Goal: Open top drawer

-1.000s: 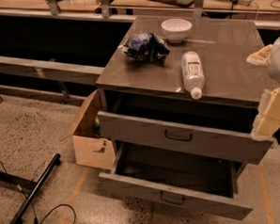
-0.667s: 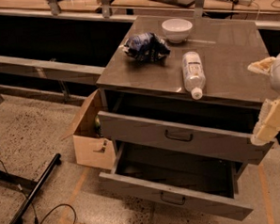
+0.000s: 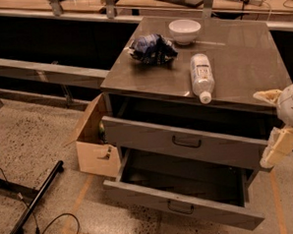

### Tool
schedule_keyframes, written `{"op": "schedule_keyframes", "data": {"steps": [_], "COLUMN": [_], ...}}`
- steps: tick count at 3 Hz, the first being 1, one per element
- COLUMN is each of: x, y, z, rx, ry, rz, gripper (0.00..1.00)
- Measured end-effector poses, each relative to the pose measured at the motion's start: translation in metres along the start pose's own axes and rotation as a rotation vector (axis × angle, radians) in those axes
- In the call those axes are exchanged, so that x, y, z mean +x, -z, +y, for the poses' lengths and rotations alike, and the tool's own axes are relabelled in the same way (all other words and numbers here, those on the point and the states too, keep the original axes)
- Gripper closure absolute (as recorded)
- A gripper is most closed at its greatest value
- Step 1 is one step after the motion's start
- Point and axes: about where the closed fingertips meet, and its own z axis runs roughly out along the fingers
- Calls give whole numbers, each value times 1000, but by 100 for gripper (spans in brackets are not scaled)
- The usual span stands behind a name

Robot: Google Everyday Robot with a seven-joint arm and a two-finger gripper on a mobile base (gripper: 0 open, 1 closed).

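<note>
The top drawer (image 3: 142, 135) is the upper grey drawer of the cabinet, with a small dark pull handle (image 3: 186, 142) at its centre. It stands pulled out a short way, with a dark gap behind its front panel. The lower grey drawer (image 3: 140, 194) is pulled out further and shows its dark inside. My gripper (image 3: 273, 124) is at the right edge of the view, beside the right end of the top drawer's front. Its cream fingers (image 3: 280, 147) are apart and hold nothing. It is clear of the handle.
On the cabinet top (image 3: 242, 64) lie a clear plastic bottle (image 3: 201, 76), a crumpled blue bag (image 3: 151, 47) and a white bowl (image 3: 184, 30). An open cardboard box (image 3: 95, 153) stands at the cabinet's left. A black pole (image 3: 35, 202) and cable lie on the floor.
My gripper has moved down a little along the cabinet's right side. The drawers have not visibly moved.
</note>
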Motion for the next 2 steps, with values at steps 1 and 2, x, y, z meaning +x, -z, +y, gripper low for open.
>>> {"op": "schedule_keyframes", "data": {"steps": [1, 2], "x": [15, 32], "y": [-19, -45], "z": [5, 10], "rx": [-2, -23], "ry": [0, -7], "rz": [32, 40], "gripper": [0, 0]}}
